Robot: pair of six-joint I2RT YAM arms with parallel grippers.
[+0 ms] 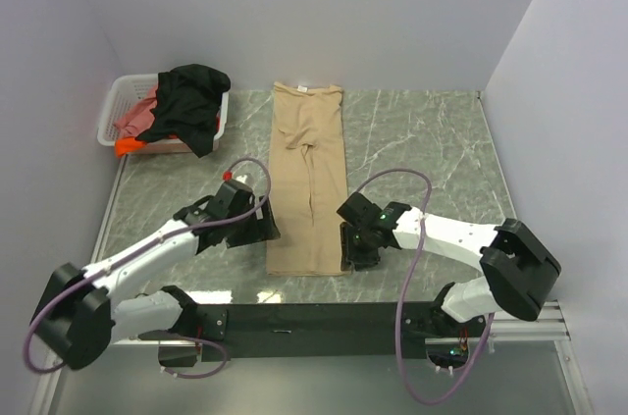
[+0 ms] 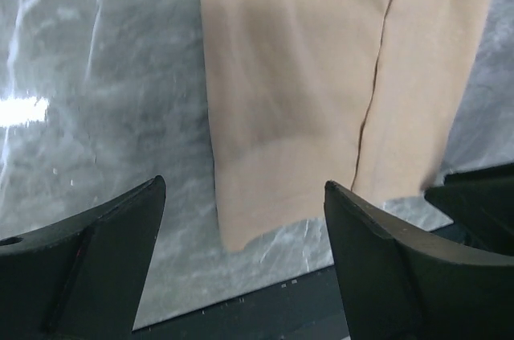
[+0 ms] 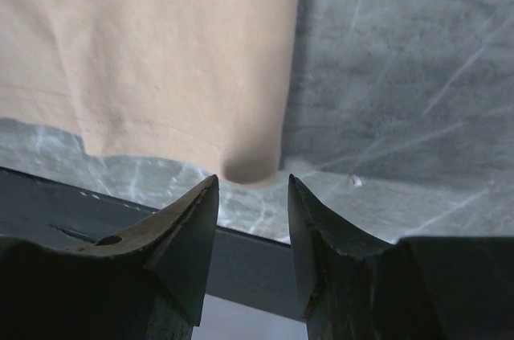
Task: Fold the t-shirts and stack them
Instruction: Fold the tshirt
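Nearest me, the black base rail runs across the near edge of the bench. Just past it, both claws sit low at the near hem of the tan trousers, one at each corner.

My left claw is spread wide with nothing between the fingers. It's just off the trousers' near-left corner. The wrist cam shows the hem and that corner framed in the gap, with grey marbled bench around them. I can't tell whether the fingertips touch the bench.

My right claw has its fingers apart, but the gap is narrow and it's pinching nothing. The trousers' near-right corner sits right at the mouth of the gap, bulged up a little. I can't tell whether it touches the cloth.

The tan trousers lie flat mid-bench, in a long narrow strip running near to far. A line runs down the middle where the legs meet, and there's a small white tag at the far end.

In the far-left corner is the white lattice basket. The black t-shirt is heaped on it, hanging over the near-right rim. The pink-red shirt is inside beside it, and the orange shirt pokes out at the near rim.
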